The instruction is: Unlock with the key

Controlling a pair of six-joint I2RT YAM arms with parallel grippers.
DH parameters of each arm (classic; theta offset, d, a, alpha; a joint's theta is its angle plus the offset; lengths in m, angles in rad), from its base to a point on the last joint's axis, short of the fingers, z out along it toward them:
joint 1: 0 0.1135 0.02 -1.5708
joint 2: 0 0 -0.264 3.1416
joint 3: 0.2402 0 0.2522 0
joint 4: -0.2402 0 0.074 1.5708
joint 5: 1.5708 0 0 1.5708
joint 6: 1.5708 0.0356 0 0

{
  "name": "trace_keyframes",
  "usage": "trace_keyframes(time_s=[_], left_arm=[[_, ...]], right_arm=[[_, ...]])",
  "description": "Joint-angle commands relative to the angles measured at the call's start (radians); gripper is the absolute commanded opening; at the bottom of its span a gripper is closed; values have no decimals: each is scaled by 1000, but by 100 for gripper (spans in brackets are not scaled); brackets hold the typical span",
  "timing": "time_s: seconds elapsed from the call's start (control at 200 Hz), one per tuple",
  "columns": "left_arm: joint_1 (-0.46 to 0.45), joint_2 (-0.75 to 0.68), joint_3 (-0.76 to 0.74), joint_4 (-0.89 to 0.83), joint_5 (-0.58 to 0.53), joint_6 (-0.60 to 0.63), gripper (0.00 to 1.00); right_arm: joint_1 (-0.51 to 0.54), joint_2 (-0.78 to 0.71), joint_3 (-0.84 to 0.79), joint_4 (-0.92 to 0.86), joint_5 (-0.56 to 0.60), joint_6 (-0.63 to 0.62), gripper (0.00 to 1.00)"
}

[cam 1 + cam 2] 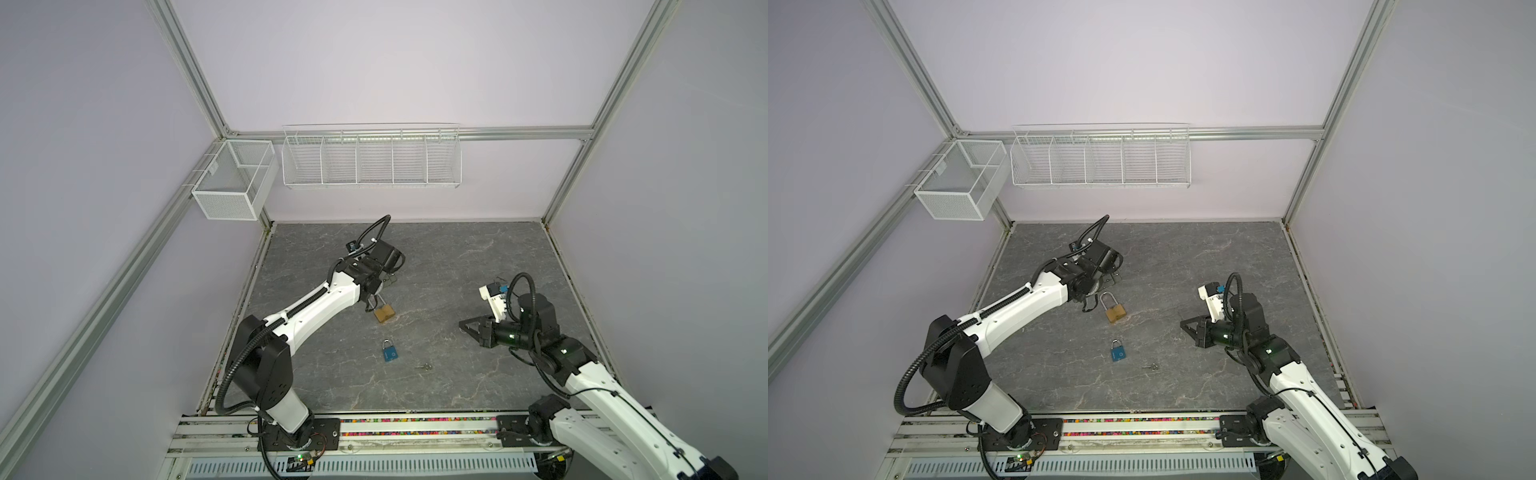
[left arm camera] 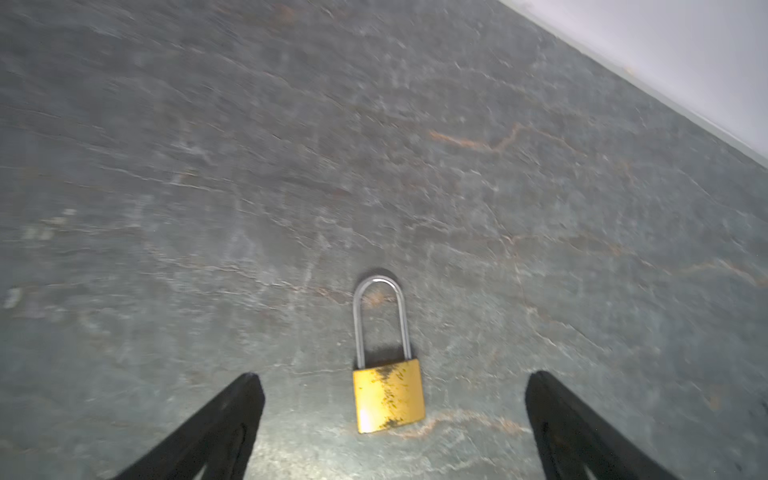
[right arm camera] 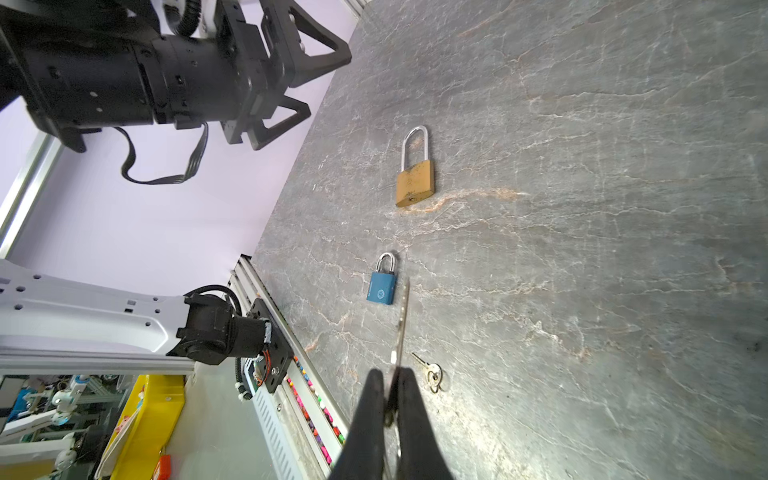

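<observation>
On table (image 3: 582,249): two padlocks (image 3: 414,183) (image 3: 381,286), key (image 3: 430,370); right end effector (image 3: 390,376) grips second key (image 3: 401,324), left (image 3: 328,83) open.

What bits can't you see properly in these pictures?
In the shut right gripper, the thin metal piece: edge-on in the right wrist view, too small in both top views.
Blue padlock: any keyhole, not shown in any view.
Loose key: teeth too small in both top views.

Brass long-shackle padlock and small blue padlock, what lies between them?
Nothing: between the brass long-shackle padlock and the small blue padlock only bare grey marbled tabletop shows, in both top views.
</observation>
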Motion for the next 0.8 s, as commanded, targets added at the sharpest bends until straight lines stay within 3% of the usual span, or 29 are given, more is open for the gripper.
trace_keyframes(time_s=[0.0,0.055,0.13,0.195,0.25,0.365,0.58,0.795], left_arm=[[-17,34,-101,-58,-30,-177,100],[5,26,-192,131,131,-166,100],[2,41,-234,299,222,-144,100],[9,110,-144,219,246,-145,99],[25,203,-17,39,248,-187,98],[36,343,159,-44,357,-82,95],[34,403,180,-68,391,-171,91],[26,388,157,-101,376,-169,89]], right_arm=[[-6,-9,-6,28,-47,-6,6],[-10,-9,-10,27,-47,-9,6],[-17,-4,-8,24,-57,-9,6],[-21,-6,-5,18,-65,-8,6],[-24,-9,-4,11,-68,-13,6],[-38,-10,-7,-10,-63,-35,6],[-74,25,-14,4,-103,-42,6],[-117,64,-5,8,-153,-63,6]])
